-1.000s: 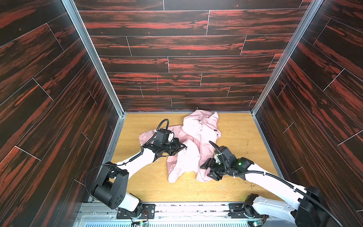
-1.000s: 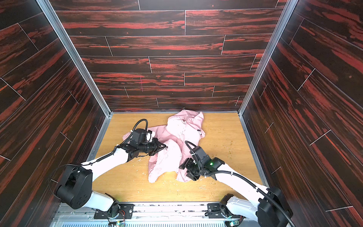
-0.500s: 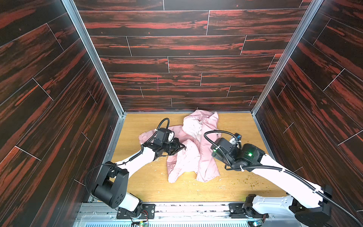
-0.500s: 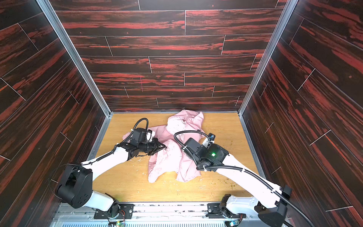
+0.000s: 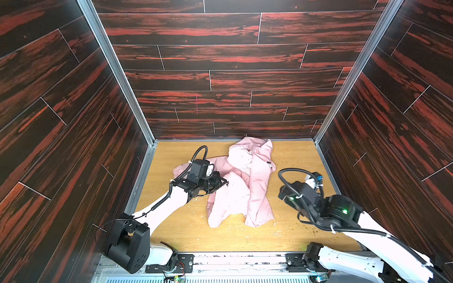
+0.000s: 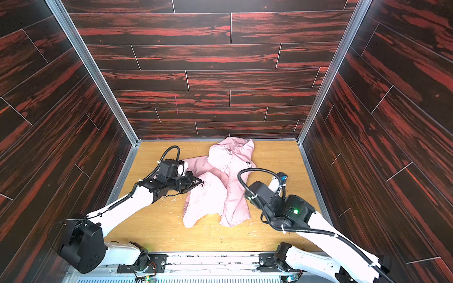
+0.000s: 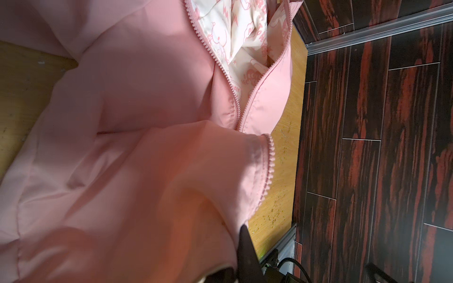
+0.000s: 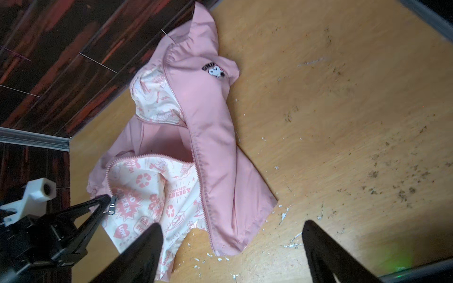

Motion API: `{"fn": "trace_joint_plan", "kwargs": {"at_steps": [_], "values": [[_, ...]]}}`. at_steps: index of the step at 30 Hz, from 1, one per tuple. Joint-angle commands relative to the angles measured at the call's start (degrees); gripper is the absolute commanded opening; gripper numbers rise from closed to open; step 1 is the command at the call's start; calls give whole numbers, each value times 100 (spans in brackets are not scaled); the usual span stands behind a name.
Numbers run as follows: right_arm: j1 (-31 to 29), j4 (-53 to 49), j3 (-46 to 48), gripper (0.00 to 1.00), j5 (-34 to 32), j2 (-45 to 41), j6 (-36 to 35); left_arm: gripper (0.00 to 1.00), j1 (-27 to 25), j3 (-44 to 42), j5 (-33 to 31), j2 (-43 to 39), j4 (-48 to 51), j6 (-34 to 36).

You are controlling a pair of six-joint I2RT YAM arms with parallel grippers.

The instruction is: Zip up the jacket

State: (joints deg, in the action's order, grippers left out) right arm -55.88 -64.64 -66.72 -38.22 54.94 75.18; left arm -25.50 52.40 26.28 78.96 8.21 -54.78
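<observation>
Wooden counter (image 5: 294, 156) inside dark red-streaked plank walls (image 5: 220, 73) holds one pink jacket (image 5: 258, 193), crumpled at centre with collar toward the back wall, front unzipped, printed lining (image 8: 152, 186) showing. Left end effector (image 5: 223, 182) is clamped on a turned-back front edge, seemingly right at the zipper slider (image 8: 112, 203). Right end effector (image 8: 231, 224) has its jaws spread wide, gripping nothing, apart from the jacket's right side.

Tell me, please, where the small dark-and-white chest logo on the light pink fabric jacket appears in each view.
In a top view: chest logo right of centre, on the jacket.
In a top view: likewise.
Left wrist: not in it.
Right wrist: on the pink fabric beside the printed lining.
Shared landmark: that printed lining.
</observation>
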Motion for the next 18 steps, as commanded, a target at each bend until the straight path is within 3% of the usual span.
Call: {"fn": "trace_joint_plan", "kwargs": {"at_steps": [1, 5, 11, 18], "values": [[-24, 643, 326, 83, 810, 28, -108, 0, 26, -133, -112, -193, 108, 64], [-30, 2194, 1298, 76, 1697, -218, -87, 0, 27, -186, -191, -202, 52, 74], [-170, 3846, 2645, 71, 2561, -161, 830, 0, 25, -307, -228, -223, -60, 65], [-879, 4927, 3226, 70, 2466, 498, 1664, 0, 21, -465, -239, -351, -43, 93]]}}
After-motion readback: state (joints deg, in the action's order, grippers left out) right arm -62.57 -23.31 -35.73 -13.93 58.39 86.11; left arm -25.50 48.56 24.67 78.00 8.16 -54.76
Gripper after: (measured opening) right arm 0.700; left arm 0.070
